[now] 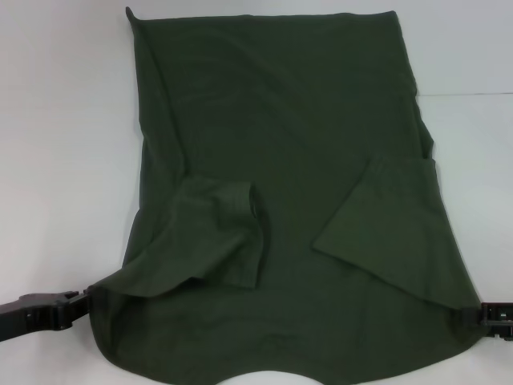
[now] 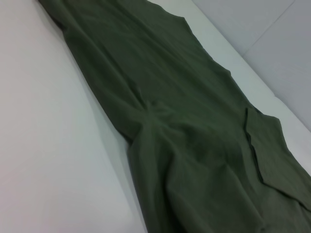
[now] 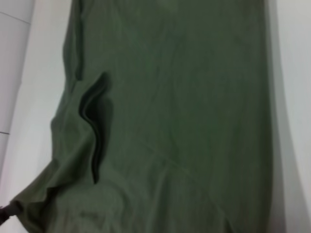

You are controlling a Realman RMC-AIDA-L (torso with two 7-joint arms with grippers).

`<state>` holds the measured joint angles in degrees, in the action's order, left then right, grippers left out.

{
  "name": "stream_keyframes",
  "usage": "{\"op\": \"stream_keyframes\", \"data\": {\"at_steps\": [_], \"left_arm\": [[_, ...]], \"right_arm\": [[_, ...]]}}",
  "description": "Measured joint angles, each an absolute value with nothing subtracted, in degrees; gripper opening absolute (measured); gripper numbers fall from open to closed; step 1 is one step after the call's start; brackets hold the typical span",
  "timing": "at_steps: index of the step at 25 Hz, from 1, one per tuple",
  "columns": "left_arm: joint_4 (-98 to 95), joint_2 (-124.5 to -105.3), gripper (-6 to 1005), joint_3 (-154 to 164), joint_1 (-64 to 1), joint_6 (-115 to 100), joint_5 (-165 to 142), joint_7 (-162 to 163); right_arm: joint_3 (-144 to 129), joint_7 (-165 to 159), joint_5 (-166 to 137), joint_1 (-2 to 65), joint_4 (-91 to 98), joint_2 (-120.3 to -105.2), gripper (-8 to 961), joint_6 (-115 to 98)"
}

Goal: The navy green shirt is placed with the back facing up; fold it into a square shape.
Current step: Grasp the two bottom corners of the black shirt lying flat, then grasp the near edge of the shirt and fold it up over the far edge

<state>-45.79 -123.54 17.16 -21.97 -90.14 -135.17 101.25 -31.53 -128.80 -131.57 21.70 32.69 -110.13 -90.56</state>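
The navy green shirt (image 1: 288, 152) lies flat on the white worktop (image 1: 64, 160), sleeves folded inward. The left gripper (image 1: 82, 301) pinches a near shoulder corner and the right gripper is closing at the other. Soft, light cloth, probably best gripped at edges.

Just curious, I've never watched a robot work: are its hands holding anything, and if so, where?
Only the left hand appears to grip the dark green shirt, at its near left shoulder edge; the right hand is still closing at its near right shoulder edge.
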Motion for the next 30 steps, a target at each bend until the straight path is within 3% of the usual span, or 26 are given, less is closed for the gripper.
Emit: {"op": "stream_keyframes", "data": {"at_steps": [3, 9, 14, 17, 30], "left_arm": [[-45.79, -123.52, 27, 17.14, -21.98, -90.14, -135.16, 101.24], [-45.79, -123.49, 28, 17.12, -21.97, -90.16, -135.16, 101.24], [-45.79, -123.48, 27, 17.05, -21.98, -90.18, -135.16, 101.24], [-45.79, -123.48, 28, 17.05, -22.07, -90.18, -135.17, 101.24], [-45.79, -123.06, 28, 15.57, -21.98, -91.75, -134.55, 106.16]], "right_arm": [[-31.59, -129.15, -132.17, 21.8, 32.7, -110.13, 775, -90.14], [-31.5, -129.75, -132.95, 21.88, 32.98, -110.32, 570, -89.1], [-31.49, -129.89, -132.98, 21.99, 33.07, -110.36, 332, -89.0], [-31.52, -129.96, -132.98, 22.04, 33.12, -110.37, 90, -89.0], [-27.24, -124.13, -132.66, 20.8, 32.75, -110.82, 40, -89.23]]}}
